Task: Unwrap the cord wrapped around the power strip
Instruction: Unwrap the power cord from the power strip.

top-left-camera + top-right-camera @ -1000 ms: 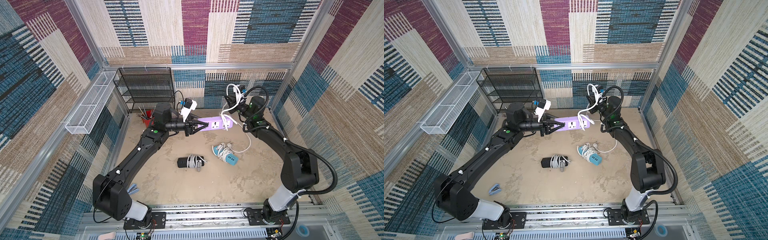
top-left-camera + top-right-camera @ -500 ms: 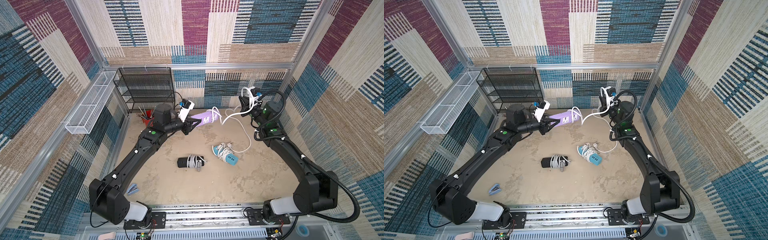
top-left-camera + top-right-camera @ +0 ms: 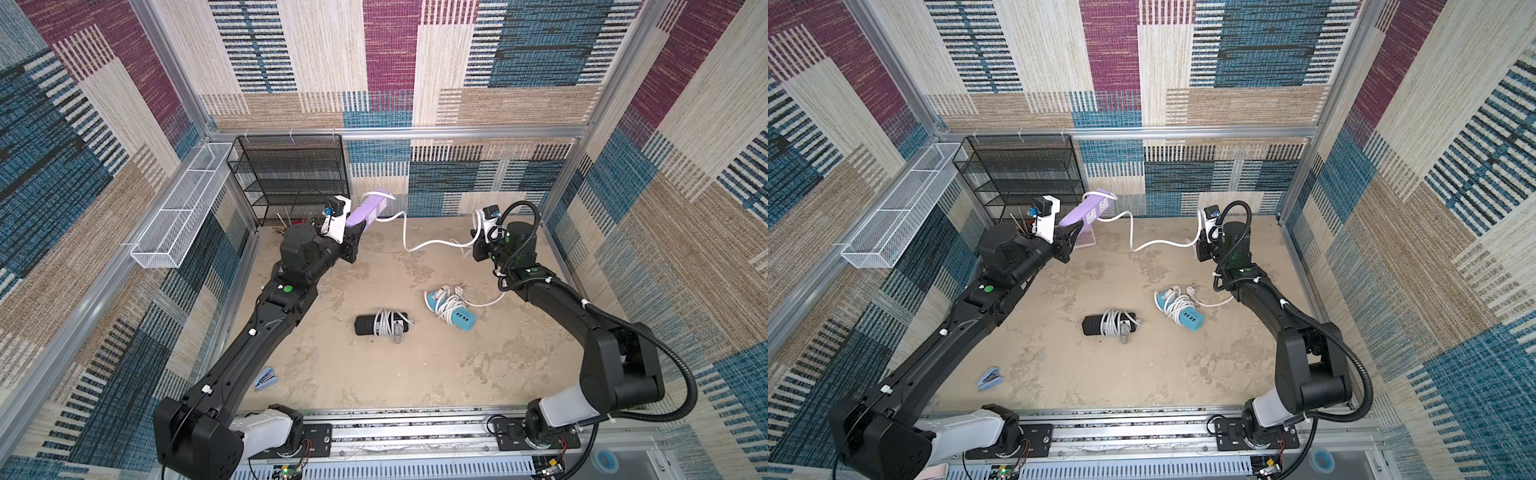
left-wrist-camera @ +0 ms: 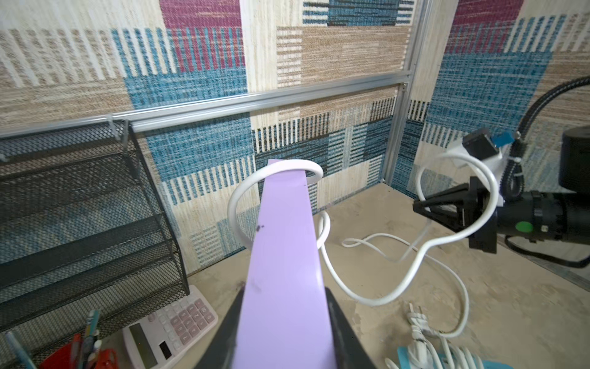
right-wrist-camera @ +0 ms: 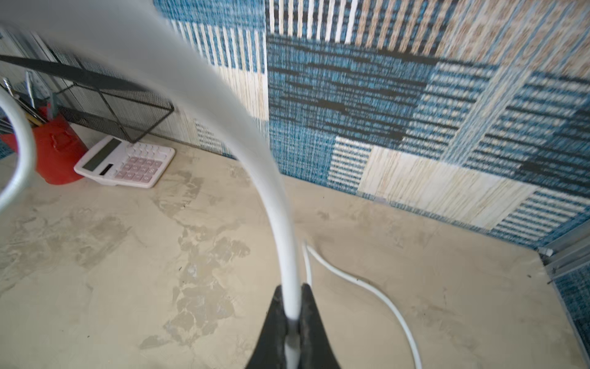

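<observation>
Left jaws were clamped on the purple power strip [image 3: 368, 211], held tilted above the far left corner of the desk [image 3: 374, 374]. Right jaws pinched the white cord [image 5: 289, 255]. One loop [image 4: 238, 198] circled the strip's tip. Recommended: carry the cord round that tip, keeping slack. The back wall [image 3: 457, 183] and mesh rack [image 3: 291, 178] stood near; open room lay toward the desk's middle.

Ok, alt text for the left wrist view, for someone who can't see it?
The left gripper clamps a lilac power strip that points away from the camera, with a white cord looping around its far end. The cord sags across to the right gripper, which is shut on it. A black mesh shelf and a calculator sit nearby.
</observation>
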`<state>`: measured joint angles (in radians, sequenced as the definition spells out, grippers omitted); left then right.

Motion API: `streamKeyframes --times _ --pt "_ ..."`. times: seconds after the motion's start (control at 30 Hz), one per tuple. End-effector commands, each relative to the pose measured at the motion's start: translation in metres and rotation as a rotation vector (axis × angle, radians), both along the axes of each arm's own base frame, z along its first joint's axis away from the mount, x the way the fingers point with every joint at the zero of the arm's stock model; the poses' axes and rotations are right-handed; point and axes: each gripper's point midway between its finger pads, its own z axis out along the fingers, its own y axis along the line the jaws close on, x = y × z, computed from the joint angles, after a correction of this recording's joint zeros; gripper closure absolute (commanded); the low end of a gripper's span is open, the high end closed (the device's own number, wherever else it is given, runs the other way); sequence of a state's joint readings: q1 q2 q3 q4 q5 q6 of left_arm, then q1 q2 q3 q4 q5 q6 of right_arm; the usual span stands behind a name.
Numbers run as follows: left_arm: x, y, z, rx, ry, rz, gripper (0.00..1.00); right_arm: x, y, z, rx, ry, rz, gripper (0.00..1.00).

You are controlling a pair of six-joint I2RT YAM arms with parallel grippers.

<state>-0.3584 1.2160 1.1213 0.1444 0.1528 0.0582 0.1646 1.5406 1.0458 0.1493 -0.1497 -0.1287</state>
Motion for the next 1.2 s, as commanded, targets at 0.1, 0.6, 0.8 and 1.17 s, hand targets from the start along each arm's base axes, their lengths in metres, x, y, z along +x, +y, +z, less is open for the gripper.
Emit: streamKeyframes --times 0.1,0.6,0.8,1.17 --pt "-0.004 0.031 0.047 -0.079 -0.172 0.114 1.0 0.01 -0.005 -0.058 -0.046 0.191 -0.058 1.0" --pt "-0.013 0.08 0.07 -0.105 -0.249 0.268 1.0 0.014 -0.05 -0.151 -0.046 0.487 -0.268 1.0" --pt "-0.012 0.08 0.069 -0.109 -0.245 0.263 1.0 0.011 -0.08 -0.17 -0.021 0.54 -0.347 1.0" --pt "-0.012 0.08 0.069 -0.108 -0.244 0.261 1.0 0.007 -0.099 -0.196 -0.01 0.6 -0.402 1.0"
